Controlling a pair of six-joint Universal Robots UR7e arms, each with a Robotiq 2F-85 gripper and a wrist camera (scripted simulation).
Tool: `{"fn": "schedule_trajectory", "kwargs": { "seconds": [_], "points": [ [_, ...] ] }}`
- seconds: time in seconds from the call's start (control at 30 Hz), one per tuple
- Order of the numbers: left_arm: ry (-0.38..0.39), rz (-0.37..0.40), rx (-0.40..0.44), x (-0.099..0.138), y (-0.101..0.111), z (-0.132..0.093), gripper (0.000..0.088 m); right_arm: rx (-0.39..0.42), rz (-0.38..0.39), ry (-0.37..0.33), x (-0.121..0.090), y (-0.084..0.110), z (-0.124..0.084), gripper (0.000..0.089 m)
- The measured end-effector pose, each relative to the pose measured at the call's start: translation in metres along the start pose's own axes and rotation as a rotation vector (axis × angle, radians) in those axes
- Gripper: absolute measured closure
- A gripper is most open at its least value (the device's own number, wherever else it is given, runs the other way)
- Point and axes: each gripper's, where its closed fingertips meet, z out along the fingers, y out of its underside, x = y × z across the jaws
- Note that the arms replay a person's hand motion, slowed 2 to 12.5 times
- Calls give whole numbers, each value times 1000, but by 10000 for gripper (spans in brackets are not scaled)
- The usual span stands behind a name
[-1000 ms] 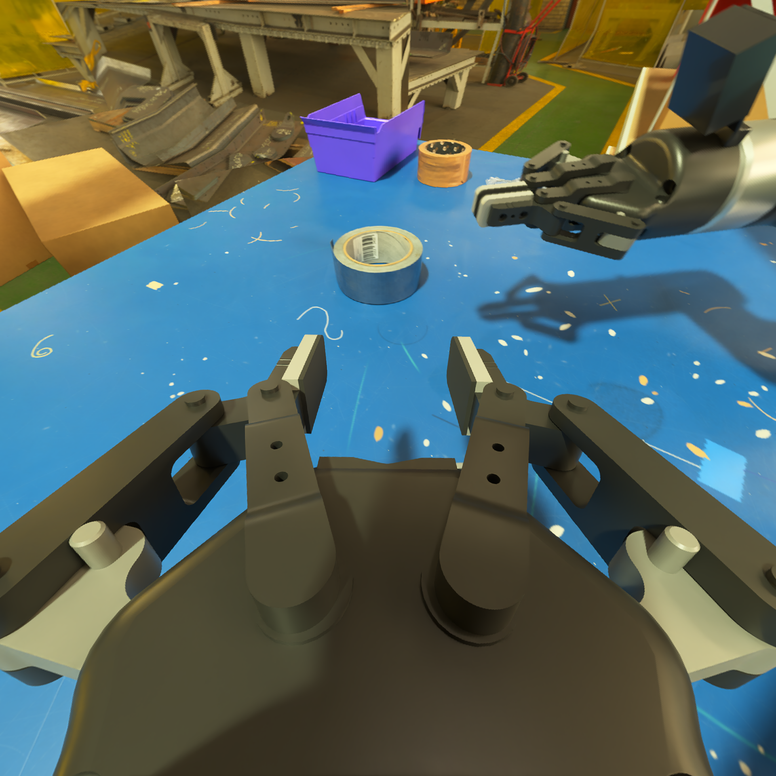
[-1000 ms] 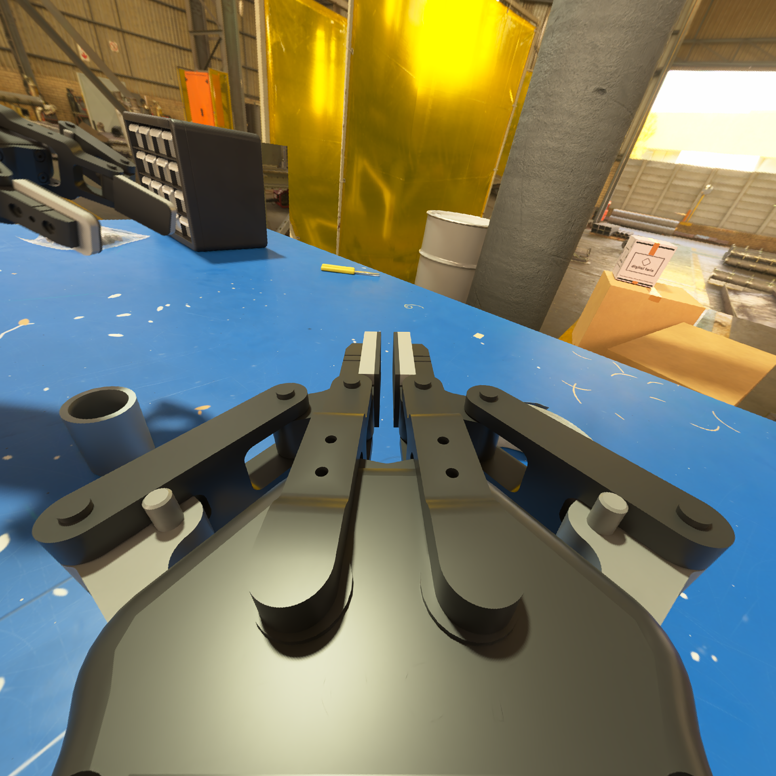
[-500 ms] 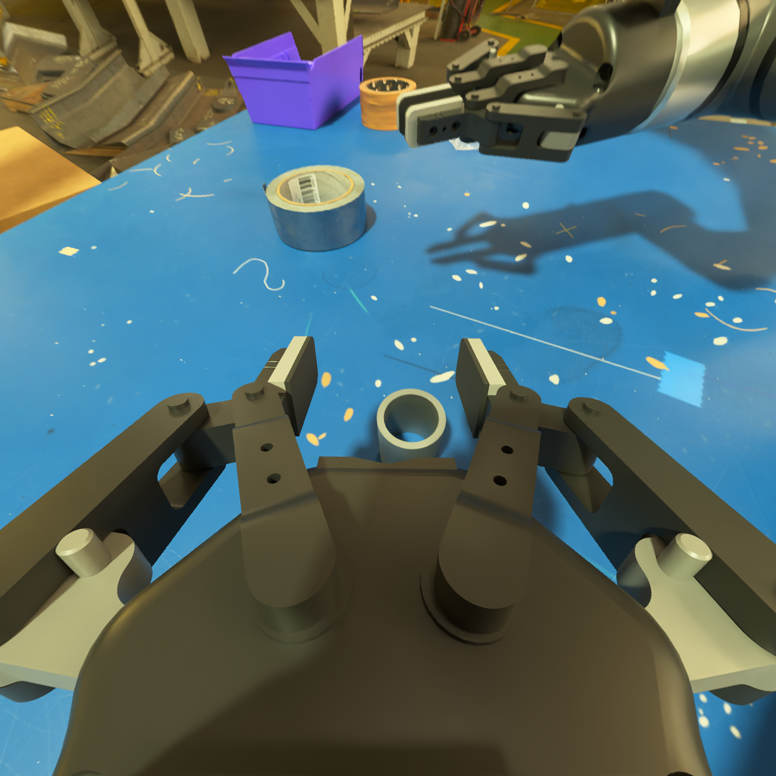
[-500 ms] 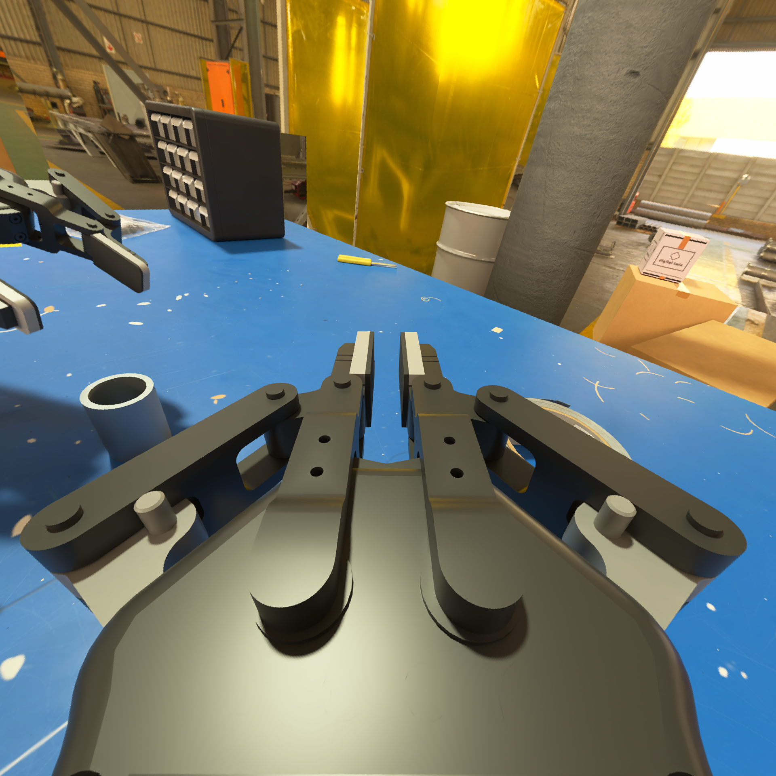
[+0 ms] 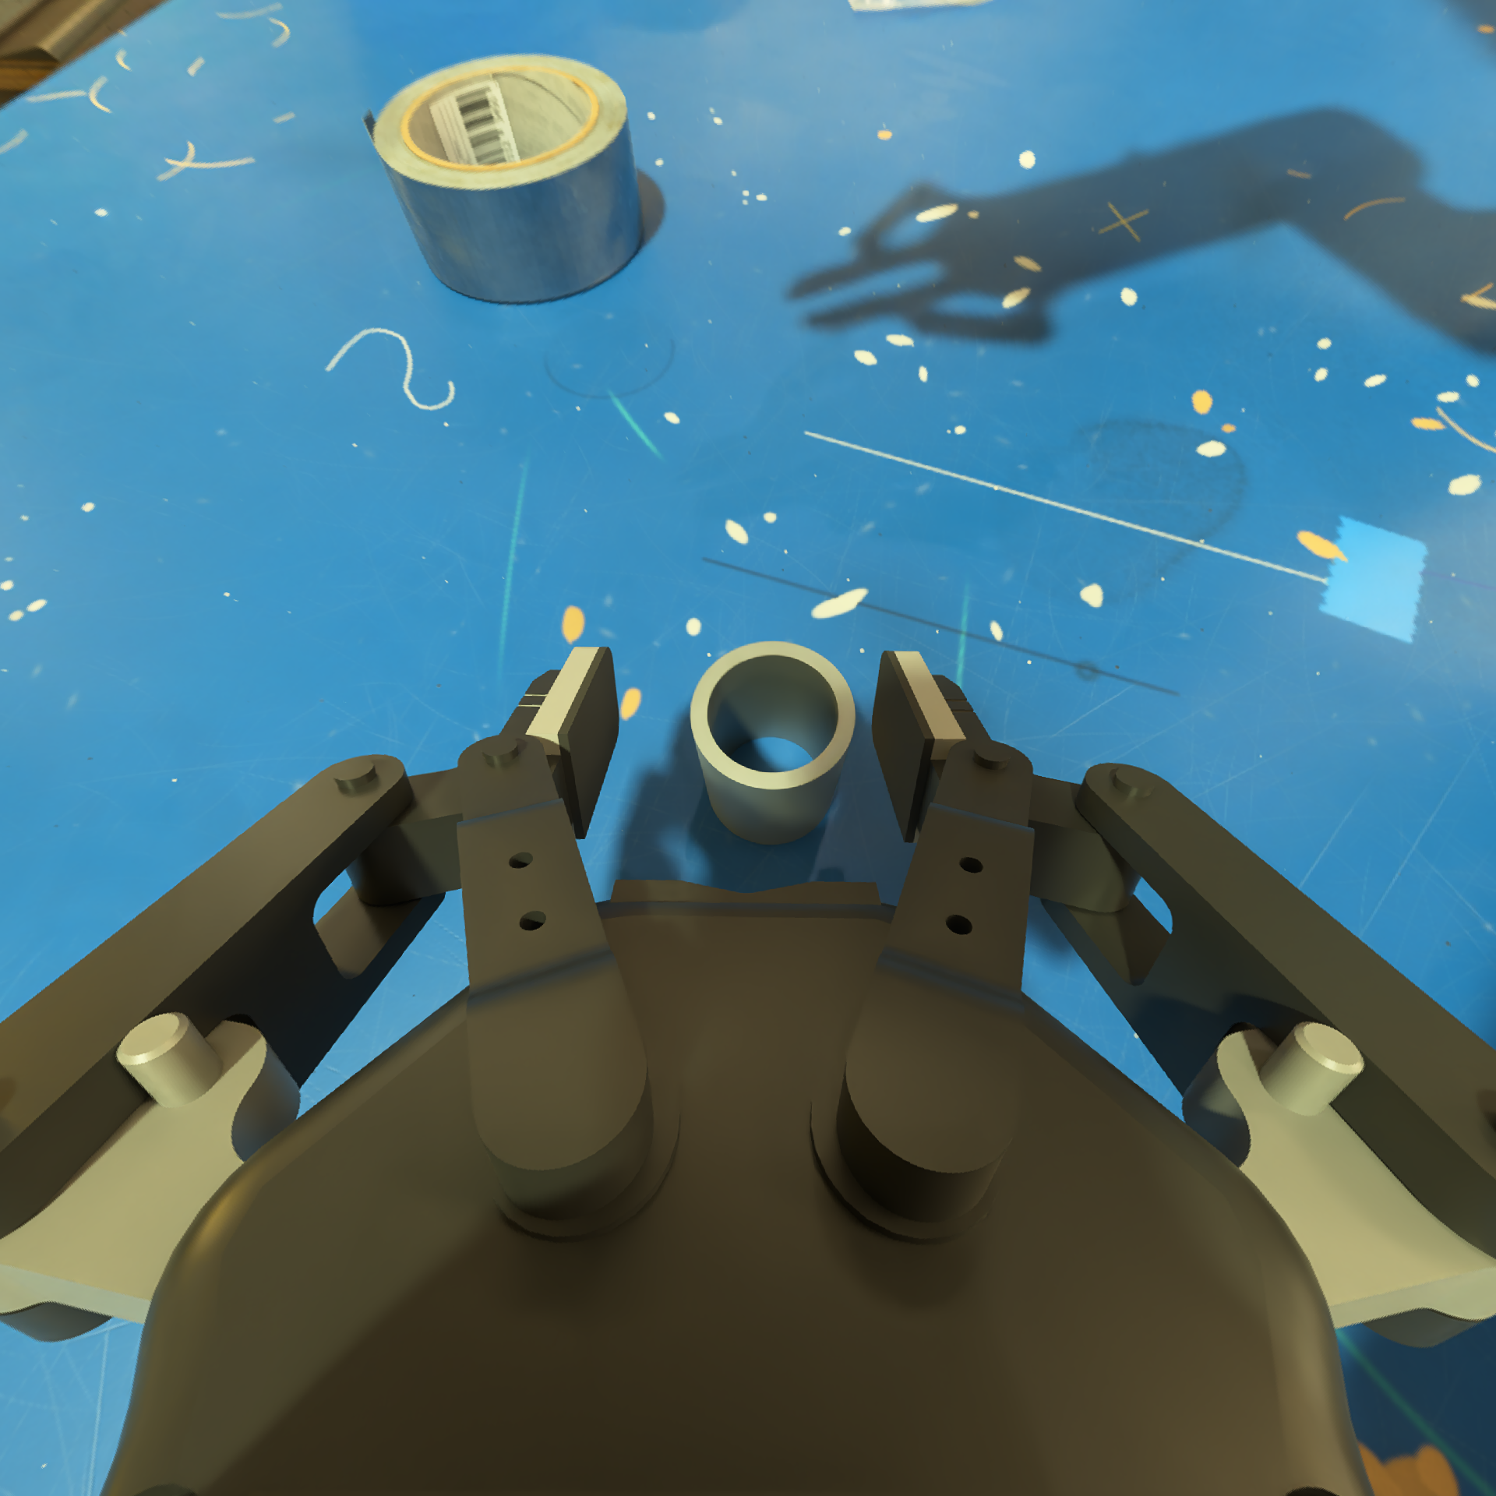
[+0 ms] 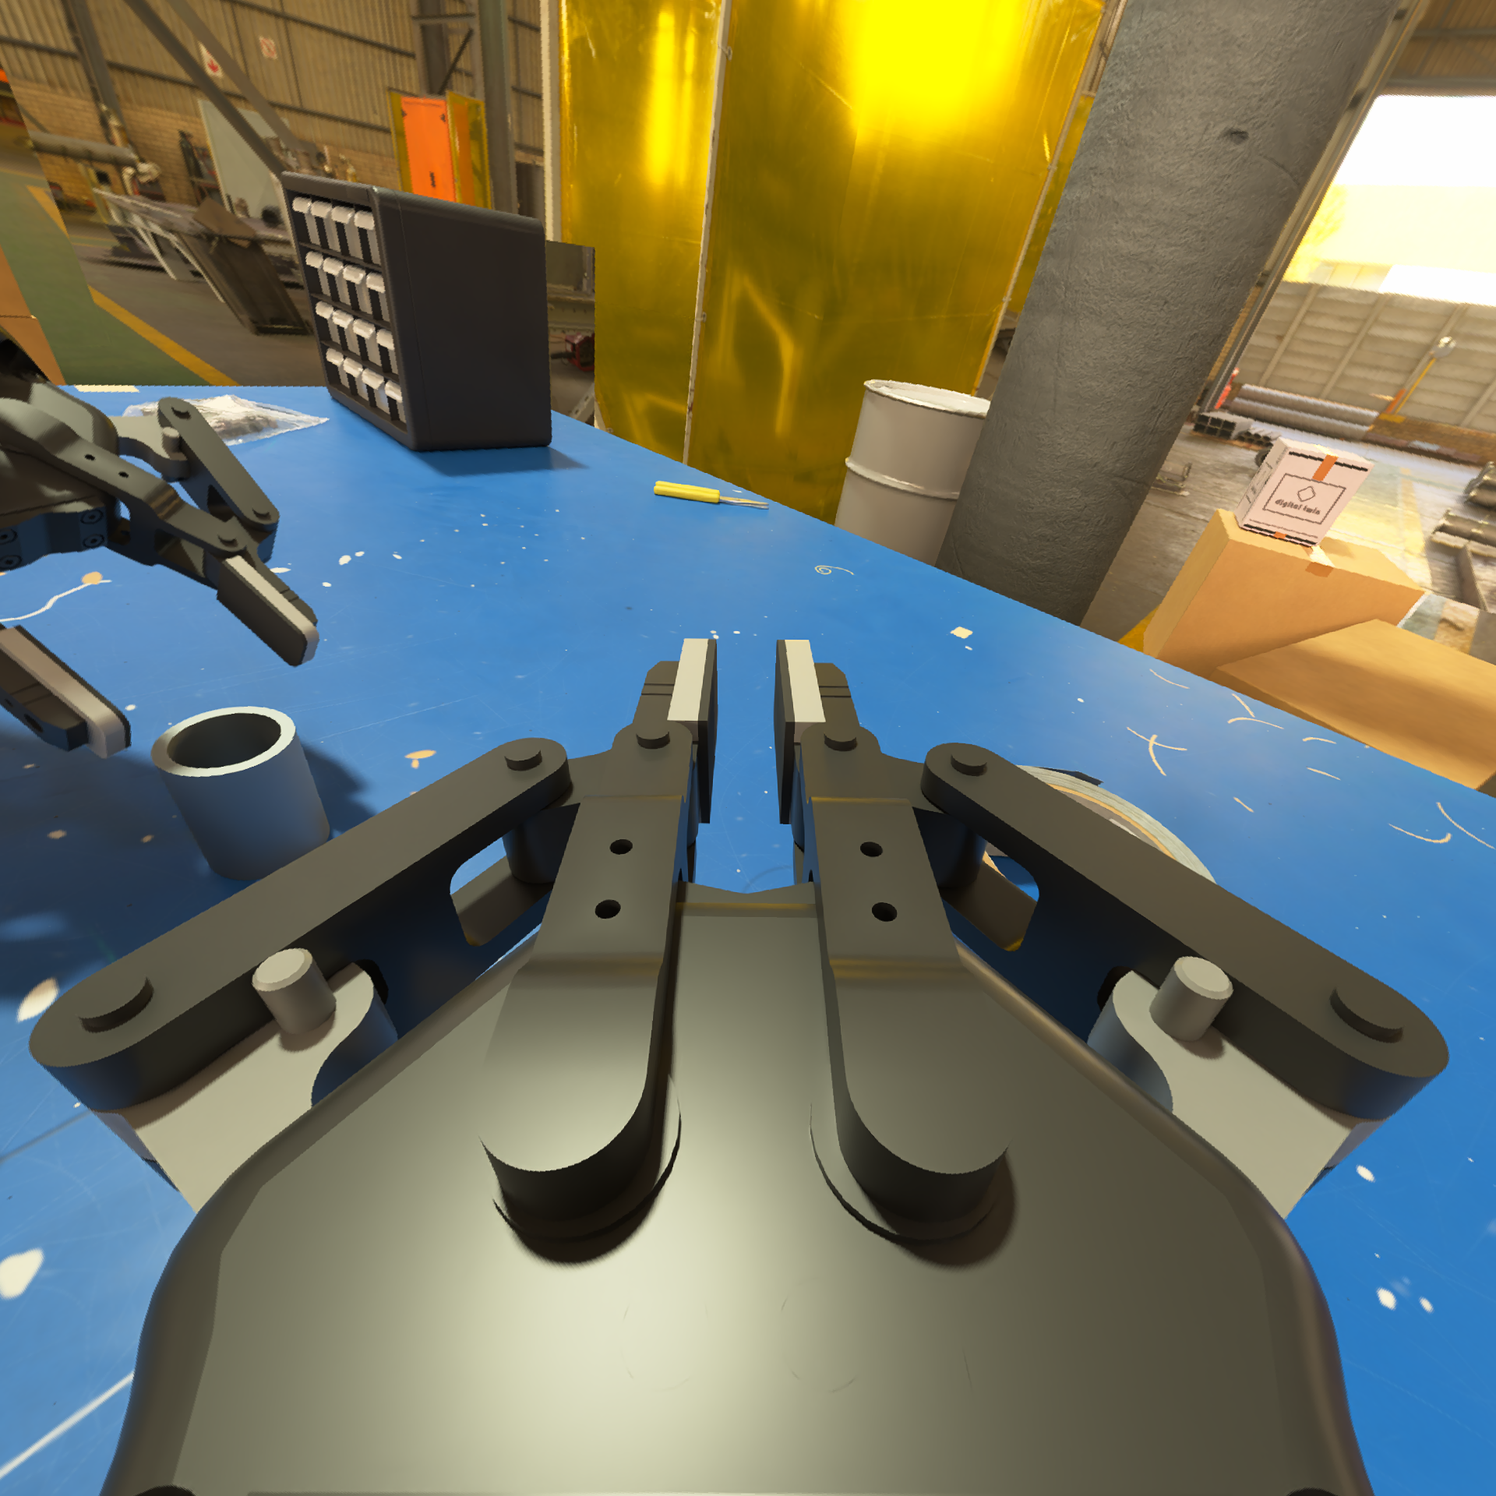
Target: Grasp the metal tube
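The metal tube (image 5: 771, 741) stood upright on the blue bench (image 5: 243, 502), its long axis pointing straight up and its open mouth turned toward my camera, well in from every edge that I could see. It sat directly between the two fingers of my left end effector (image 5: 745, 712), which was spread wide with nothing in its hold; a gap showed on each side of the tube, narrower on the right than on the left, so neither pad (image 5: 567, 698) touched it. That, I judged, was what the coming move turned on: the tube lay straight ahead and below, already framed, and I would only need to come down a little and close evenly. My right end effector (image 6: 745, 684) was partly open with a narrow slot between its fingers and held nothing; from its camera the tube (image 6: 235, 789) stood off to its left, apart from it, so my left one was plainly the nearer. A roll of grey tape (image 5: 506, 174) stood farther off toward the far edge, clear of the approach.
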Motion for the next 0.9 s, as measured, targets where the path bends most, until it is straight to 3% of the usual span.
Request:
{"fn": "schedule_trajectory", "kwargs": {
  "seconds": [0.5,0.9],
  "points": [
    [34,33,-75,10,14,15,345,3,9,1,2,-2,-1,764],
    [-8,75,-112,8,20,22,403,-11,11,-7,-1,0,0,764]
  ]
}}
